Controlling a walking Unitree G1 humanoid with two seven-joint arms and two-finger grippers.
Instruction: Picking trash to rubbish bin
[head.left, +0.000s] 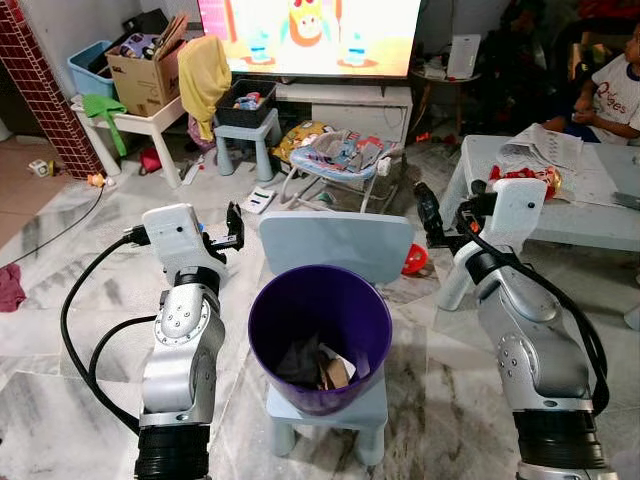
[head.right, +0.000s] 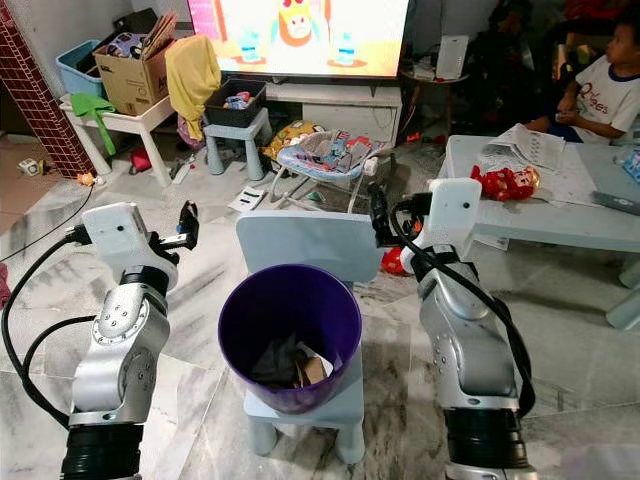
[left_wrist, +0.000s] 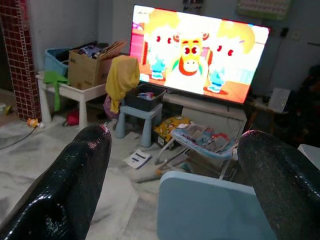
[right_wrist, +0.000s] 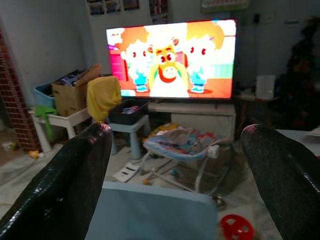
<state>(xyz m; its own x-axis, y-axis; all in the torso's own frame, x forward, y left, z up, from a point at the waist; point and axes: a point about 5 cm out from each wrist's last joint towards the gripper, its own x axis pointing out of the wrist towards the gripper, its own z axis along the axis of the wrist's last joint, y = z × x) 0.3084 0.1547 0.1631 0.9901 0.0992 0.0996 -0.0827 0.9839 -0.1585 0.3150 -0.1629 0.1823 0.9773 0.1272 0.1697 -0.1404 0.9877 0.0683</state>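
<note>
A purple rubbish bin (head.left: 318, 335) stands on the seat of a small pale blue chair (head.left: 337, 243) right in front of me. Dark crumpled paper and brown cardboard scraps (head.left: 325, 368) lie at its bottom. My left gripper (head.left: 236, 230) hovers to the left of the bin's rim, level with the chair back. The right gripper (head.left: 428, 215) is held to the right of the chair back. In both wrist views the black fingers (left_wrist: 75, 180) (right_wrist: 70, 175) stand wide apart with nothing between them, pointing over the chair toward the TV.
A baby bouncer (head.left: 338, 160) and a TV stand are beyond the chair. A low table (head.left: 600, 215) with a red packet (head.left: 525, 180) is at the right, with a person (head.left: 610, 95) seated behind it. A red object (head.left: 414, 260) and a paper (head.left: 260, 200) lie on the marble floor.
</note>
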